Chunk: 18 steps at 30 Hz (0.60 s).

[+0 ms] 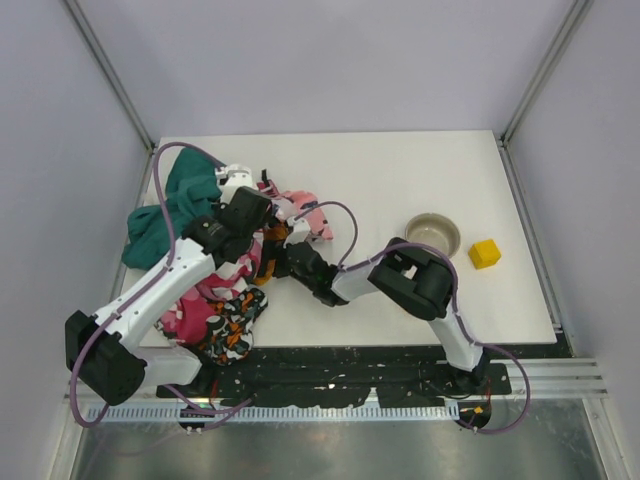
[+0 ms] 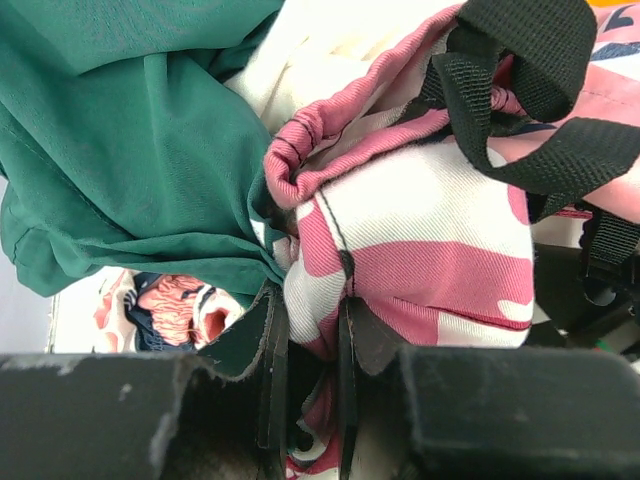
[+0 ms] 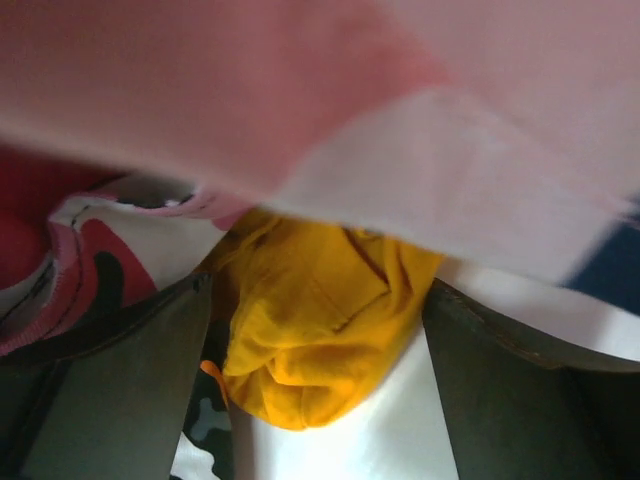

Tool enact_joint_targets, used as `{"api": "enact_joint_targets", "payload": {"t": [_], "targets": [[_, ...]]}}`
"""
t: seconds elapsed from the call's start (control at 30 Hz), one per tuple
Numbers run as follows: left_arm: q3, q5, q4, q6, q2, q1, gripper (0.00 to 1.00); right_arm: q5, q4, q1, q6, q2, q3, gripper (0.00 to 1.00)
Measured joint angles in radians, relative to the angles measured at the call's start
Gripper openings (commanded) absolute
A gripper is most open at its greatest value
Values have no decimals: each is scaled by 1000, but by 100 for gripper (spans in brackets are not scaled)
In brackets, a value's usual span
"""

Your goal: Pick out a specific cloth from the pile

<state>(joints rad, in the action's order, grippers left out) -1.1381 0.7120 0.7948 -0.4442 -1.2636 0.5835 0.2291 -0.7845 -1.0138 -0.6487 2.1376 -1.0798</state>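
The mustard-orange cloth (image 3: 312, 330) lies bunched on the white table, half under a pink-and-white cloth, and sits between the spread fingers of my right gripper (image 3: 320, 290). That gripper is open around it, at the pile's right edge (image 1: 278, 260). The pile (image 1: 215, 290) holds a teal cloth (image 1: 165, 205), a pink floral cloth (image 1: 305, 215), and magenta and black-orange pieces. My left gripper (image 2: 308, 305) is shut on a fold of the pink floral cloth (image 2: 420, 250), beside the teal cloth (image 2: 130, 150). It is over the pile's top (image 1: 258, 218). The top view barely shows the mustard cloth.
A grey bowl (image 1: 433, 234) and a small yellow block (image 1: 485, 253) stand on the white table (image 1: 400, 170) to the right of the pile. Black webbing straps (image 2: 520, 90) lie over the pink cloth. Grey walls and frame posts enclose the table.
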Motion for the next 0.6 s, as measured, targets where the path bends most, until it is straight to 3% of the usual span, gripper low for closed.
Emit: {"api": "enact_joint_targets", "payload": {"t": [0.03,0.2,0.23,0.27,0.3,0.47,0.6], "targets": [[0,-3,0,-1,0,-2,0,-7,0,-5,5,11,-14,78],[0,-16,0,-4,2,-11,0,-35,10,-21,42,78,-106,33],[0,-19,0,-6,4,-13,0,-36,11,-21,47,88,-116,28],[2,-23,-1,-7,6,-15,0,-37,13,-21,53,91,-117,14],[3,-26,-1,-10,10,-17,0,-37,17,-21,59,91,-114,6],[29,-45,-20,-22,25,-38,0,-22,36,-21,160,-4,-6,6],[67,-82,-58,-39,18,-84,0,17,118,-21,319,-277,133,5]]}}
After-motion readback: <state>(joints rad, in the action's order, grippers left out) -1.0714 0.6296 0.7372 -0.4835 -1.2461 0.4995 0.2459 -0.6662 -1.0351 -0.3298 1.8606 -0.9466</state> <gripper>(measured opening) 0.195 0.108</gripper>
